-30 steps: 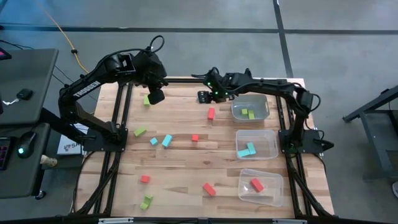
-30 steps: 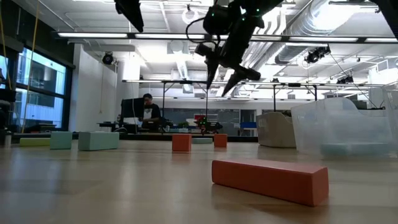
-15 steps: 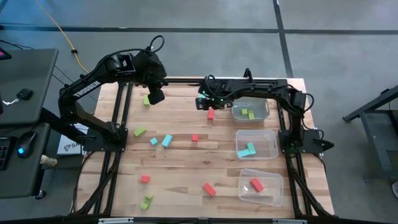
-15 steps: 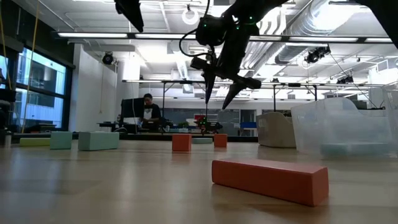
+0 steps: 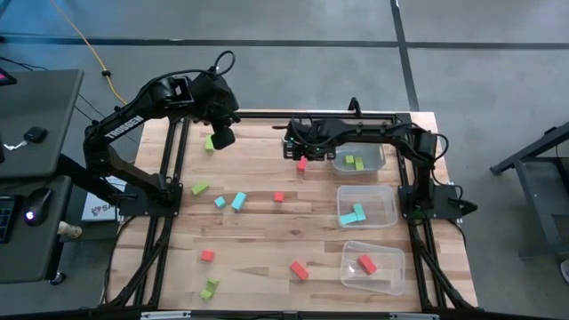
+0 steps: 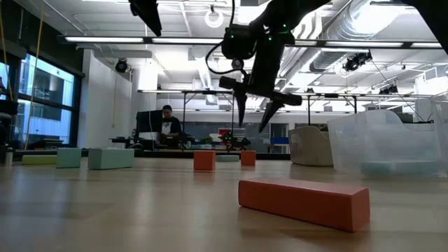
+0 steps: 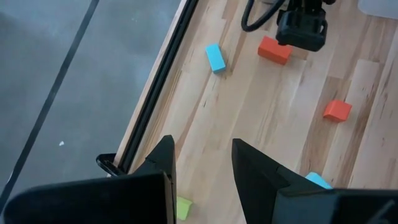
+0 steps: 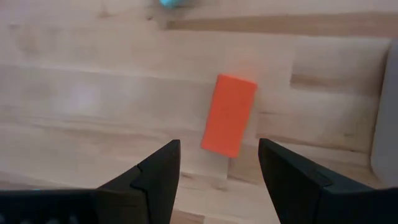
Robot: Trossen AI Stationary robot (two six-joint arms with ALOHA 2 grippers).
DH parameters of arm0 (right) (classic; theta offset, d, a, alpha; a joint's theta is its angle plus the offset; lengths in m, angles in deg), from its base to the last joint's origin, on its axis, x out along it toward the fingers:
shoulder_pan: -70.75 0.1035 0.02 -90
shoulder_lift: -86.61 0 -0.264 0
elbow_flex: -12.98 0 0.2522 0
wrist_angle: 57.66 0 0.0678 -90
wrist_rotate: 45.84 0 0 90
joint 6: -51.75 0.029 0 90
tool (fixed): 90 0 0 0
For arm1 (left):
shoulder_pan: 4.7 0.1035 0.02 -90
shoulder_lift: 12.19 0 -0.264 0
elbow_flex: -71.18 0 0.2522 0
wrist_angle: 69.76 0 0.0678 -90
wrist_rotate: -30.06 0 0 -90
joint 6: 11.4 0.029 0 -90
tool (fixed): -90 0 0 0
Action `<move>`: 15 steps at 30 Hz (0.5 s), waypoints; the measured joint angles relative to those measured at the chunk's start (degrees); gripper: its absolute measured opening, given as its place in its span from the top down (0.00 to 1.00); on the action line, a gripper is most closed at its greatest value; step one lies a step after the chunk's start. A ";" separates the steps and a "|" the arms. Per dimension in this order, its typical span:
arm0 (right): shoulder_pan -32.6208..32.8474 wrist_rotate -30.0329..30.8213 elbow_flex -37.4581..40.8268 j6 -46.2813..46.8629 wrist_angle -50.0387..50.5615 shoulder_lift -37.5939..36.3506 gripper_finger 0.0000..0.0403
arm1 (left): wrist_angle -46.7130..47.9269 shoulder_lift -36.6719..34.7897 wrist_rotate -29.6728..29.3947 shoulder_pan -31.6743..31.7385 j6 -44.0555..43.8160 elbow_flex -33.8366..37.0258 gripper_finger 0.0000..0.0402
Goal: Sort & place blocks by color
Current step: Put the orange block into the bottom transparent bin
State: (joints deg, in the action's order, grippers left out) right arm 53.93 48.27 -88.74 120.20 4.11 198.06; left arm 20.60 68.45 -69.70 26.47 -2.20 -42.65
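My right gripper (image 5: 294, 148) hangs open above a red-orange bar block (image 5: 302, 164) that lies flat on the table's far middle. In the right wrist view the bar (image 8: 229, 115) lies just ahead of the gripper (image 8: 219, 144). The low view shows the gripper (image 6: 253, 124) clear of the table, fingers pointing down. My left gripper (image 5: 223, 138) waits high at the far left, open and empty (image 7: 202, 148), beside a lime green block (image 5: 209, 142). More blocks lie loose: green (image 5: 199, 188), blue (image 5: 238, 201), red (image 5: 278, 196).
Three clear bins stand along the right side: the far one (image 5: 377, 161) holds green blocks, the middle one (image 5: 388, 208) blue, the near one (image 5: 391, 267) a red one. More blocks lie near the front: red (image 5: 299, 269), red (image 5: 207, 256), green (image 5: 210, 287).
My right gripper has come down toward the red-orange bar and shifted a little toward the table's near edge, tilting more upright as it sank. Its fingers have stayed open. No block has moved.
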 joint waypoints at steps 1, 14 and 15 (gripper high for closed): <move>0.00 -0.17 0.26 0.41 -0.27 0.01 0.49 | 0.00 0.00 0.00 0.01 0.24 0.00 0.79; 0.76 -3.21 1.90 3.54 -6.98 2.09 0.49 | 0.03 0.02 0.02 -0.01 1.49 0.00 0.79; 0.74 -3.79 1.90 3.48 -7.05 2.59 0.49 | 0.02 0.02 0.03 0.01 1.51 0.00 0.79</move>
State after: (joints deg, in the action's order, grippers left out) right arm 54.67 44.47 -86.84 123.69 -2.94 200.65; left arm 20.62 68.48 -69.67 26.48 -0.69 -42.65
